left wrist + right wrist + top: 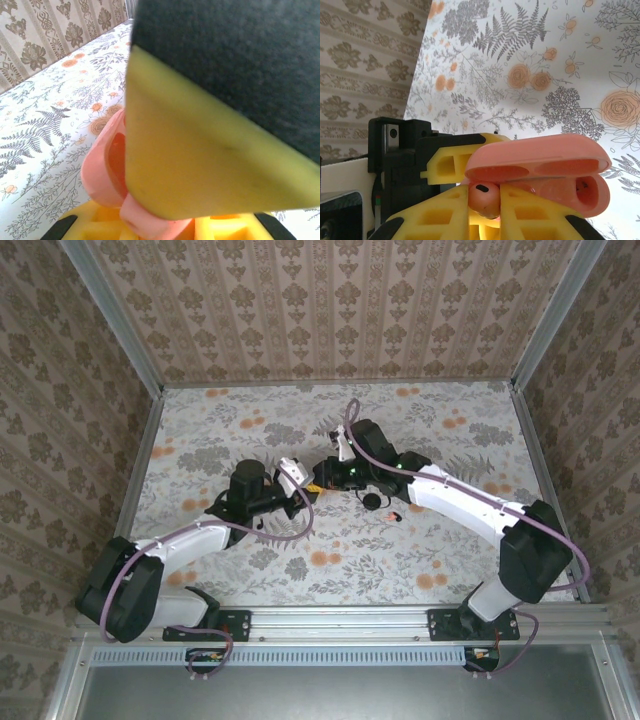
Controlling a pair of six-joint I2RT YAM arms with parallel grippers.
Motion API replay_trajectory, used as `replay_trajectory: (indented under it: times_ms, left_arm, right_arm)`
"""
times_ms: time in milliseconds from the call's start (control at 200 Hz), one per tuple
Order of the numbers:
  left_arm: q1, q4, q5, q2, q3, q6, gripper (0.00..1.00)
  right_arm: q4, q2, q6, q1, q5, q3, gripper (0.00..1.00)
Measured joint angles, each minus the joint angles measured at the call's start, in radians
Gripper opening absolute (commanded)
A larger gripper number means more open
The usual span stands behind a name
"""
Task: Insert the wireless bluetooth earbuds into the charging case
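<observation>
Earbud (482, 199) and charging case (555, 195) meet over the middle of the table (330, 430), where the two arms face each other. The likeliest failure, as I judge it, is a crooked entry. The bud sits at the end of the case nearest the left gripper (299, 491) rather than squarely over a well, so a push from here could jam it on the rim or pop it out onto the table. A hard push could also twist the case in its hold, or knock the raised lid (540, 157) down on the bud. The left gripper is clamped on the case. The right gripper (323, 482) is pinched on a small rounded piece that I take for one earbud, though it might be the case's own corner. That piece is glossy salmon with a dark oval spot. The case is a salmon-pink pebble, hinged open, with two shallow hollows in its lid and something dark in the farther well. A small salmon-pink item with a dark tip (392, 513) lies just beside a black disc (372, 500), too small to identify.
</observation>
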Motion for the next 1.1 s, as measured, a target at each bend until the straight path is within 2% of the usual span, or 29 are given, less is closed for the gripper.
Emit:
replay_trajectory:
  times_ms: [295,590,1100]
  left_arm:
    - [-0.011,0.028,-0.045,0.000,-0.013,-0.017,0.15]
    - [-0.032,0.047,-0.095,-0.010,-0.021,-0.017,0.15]
    - [-0.062,0.071,-0.207,-0.040,-0.050,-0.016,0.15]
  right_arm:
    - [0.188,-0.045,0.166,0.037,0.114,-0.124,0.18]
    - [0.286,-0.089,0.313,0.087,0.269,-0.204,0.17]
    - [0.420,-0.093,0.509,0.154,0.457,-0.271,0.17]
